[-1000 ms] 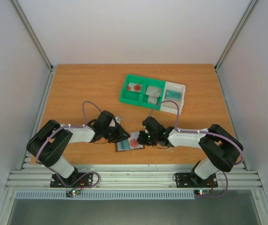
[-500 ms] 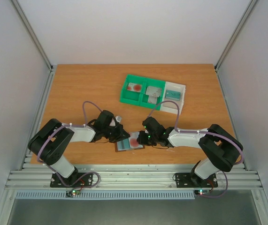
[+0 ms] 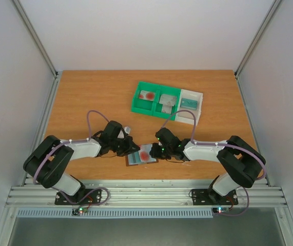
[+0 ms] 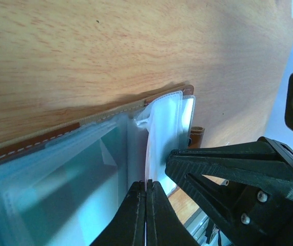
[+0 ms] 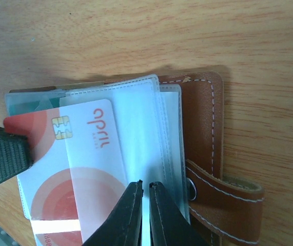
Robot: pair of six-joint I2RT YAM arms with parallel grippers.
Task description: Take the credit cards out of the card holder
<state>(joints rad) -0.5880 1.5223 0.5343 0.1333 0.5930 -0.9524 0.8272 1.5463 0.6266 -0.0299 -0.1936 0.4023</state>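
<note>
The small brown leather-like bifold card holder (image 5: 202, 118) lies open on the orange-brown wooden table (image 5: 136, 31), directly between the two pincers and under both sets of fingertips. The right pincer (image 5: 145, 195) is nearly shut and pressed down on top of a clear plastic sleeve (image 5: 136, 118). Its two black fingers stand slightly apart with the thin film beneath them. The holder's stitched brown strap tab (image 5: 228, 197), with its snap, sits just to the right of those fingers. This press seems meant to anchor the holder so that it does not slide when a card is drawn.

The left pincer (image 4: 146, 187) is also shut, clamped on a thin pale sheet that rises from the holder to its tips. From the left wrist view alone it is hard to tell whether that sheet is sleeve or card. The right wrist view, however, shows a dark finger of the left pincer over the far-left corner of the red-and-white plastic credit card (image 5: 84, 148) with a gold chip, so the card is the likely catch.

That card sits just left of the right pincer's fingers, its right part under film and its left part bare. The opposed pincers suit a pull one way against a hold the other.

The green-and-white compartment tray (image 3: 149, 111) stands well beyond both pincers and holds what look like cards. It is probably where this one is meant to go.
</note>
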